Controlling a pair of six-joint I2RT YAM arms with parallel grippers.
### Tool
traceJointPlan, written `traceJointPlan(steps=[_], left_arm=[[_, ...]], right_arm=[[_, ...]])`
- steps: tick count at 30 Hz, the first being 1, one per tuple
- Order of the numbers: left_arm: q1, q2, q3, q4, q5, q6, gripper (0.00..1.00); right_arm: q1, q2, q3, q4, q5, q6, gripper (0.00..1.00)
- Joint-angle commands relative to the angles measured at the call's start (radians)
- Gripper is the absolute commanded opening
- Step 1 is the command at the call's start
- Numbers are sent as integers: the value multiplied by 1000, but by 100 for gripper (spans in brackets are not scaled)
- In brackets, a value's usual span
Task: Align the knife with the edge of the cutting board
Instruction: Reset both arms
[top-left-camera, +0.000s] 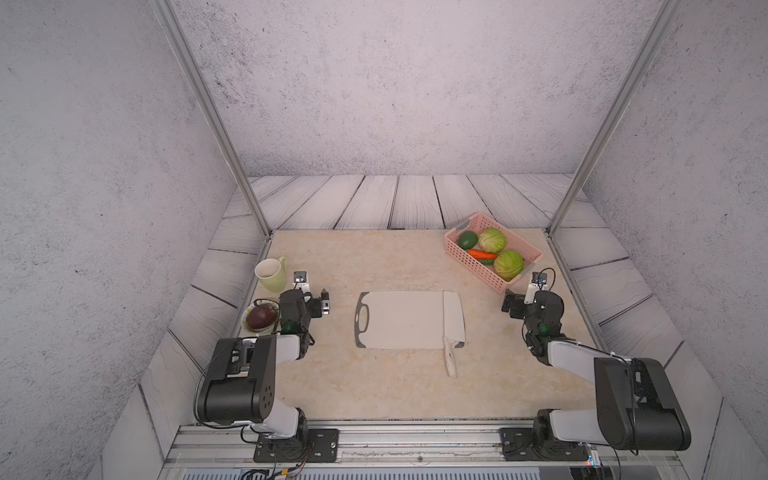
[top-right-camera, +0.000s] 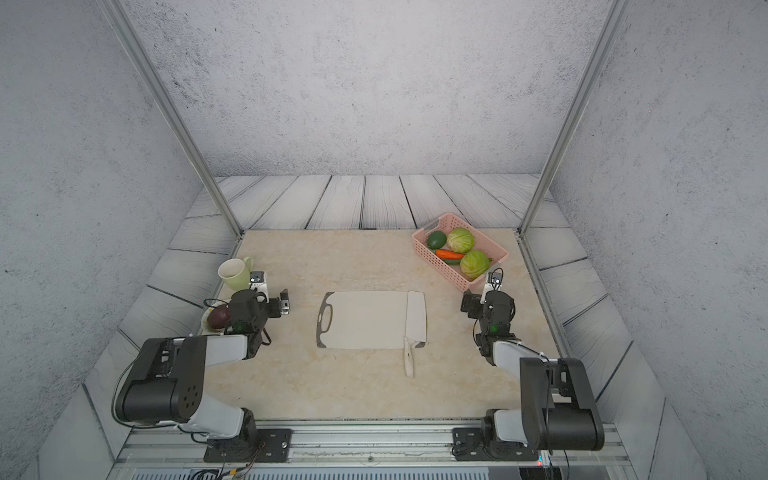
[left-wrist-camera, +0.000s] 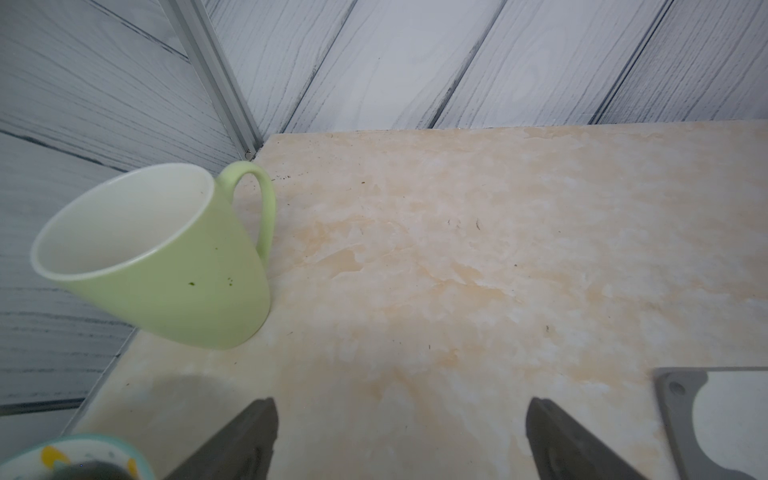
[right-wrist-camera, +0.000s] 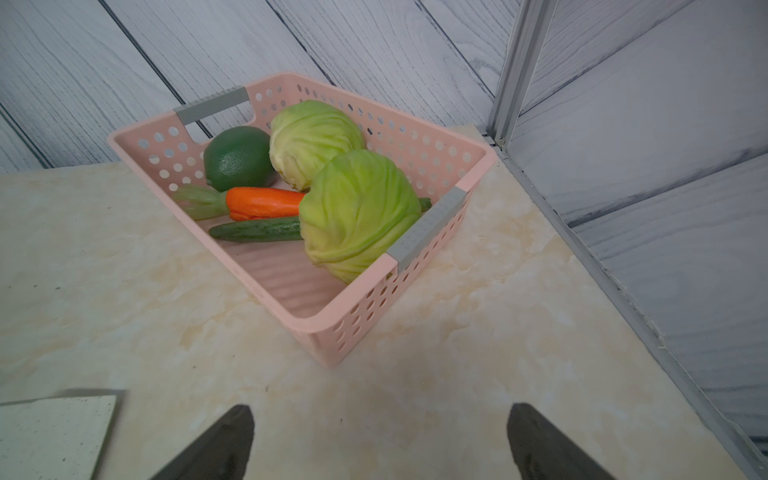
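Note:
The off-white cutting board (top-left-camera: 401, 320) (top-right-camera: 363, 320) lies flat mid-table, its oval handle slot at the left end. The knife (top-left-camera: 453, 318) (top-right-camera: 416, 318) rests with its broad cream blade along the board's right end, and its whitish handle sticks out over the near edge onto the table. My left gripper (top-left-camera: 325, 302) (left-wrist-camera: 401, 405) hovers left of the board, open and empty, with the board's grey slotted end (left-wrist-camera: 681, 415) beside it. My right gripper (top-left-camera: 508, 303) (right-wrist-camera: 380, 409) hangs right of the board, open over bare table and holding nothing.
A green mug (top-left-camera: 271, 274) (left-wrist-camera: 166, 270) and a bowl (top-left-camera: 249, 328) with a dark fruit stand at the left edge behind my left arm. A pink basket (top-left-camera: 465, 257) (right-wrist-camera: 365, 307) of vegetables sits at the back right, close to my right gripper.

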Motion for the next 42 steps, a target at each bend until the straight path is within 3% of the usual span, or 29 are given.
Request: traceJointPlan(steps=[1, 3, 7, 10, 13, 42], left_arm=[[-5, 9, 17, -7, 6, 7, 98], [-4, 9, 19, -7, 6, 6, 98], [-6, 9, 19, -7, 5, 6, 98], [-5, 9, 19, -7, 5, 6, 98], [-6, 9, 20, -7, 3, 5, 98], [-6, 9, 13, -1, -1, 4, 98]], right_arm=[[0, 105, 1, 121, 29, -26, 99], [1, 177, -8, 237, 11, -42, 99], [0, 145, 41, 68, -25, -51, 99], [0, 166, 27, 145, -35, -59, 99], [0, 142, 46, 62, -30, -52, 99], [2, 140, 43, 72, -31, -52, 99]])
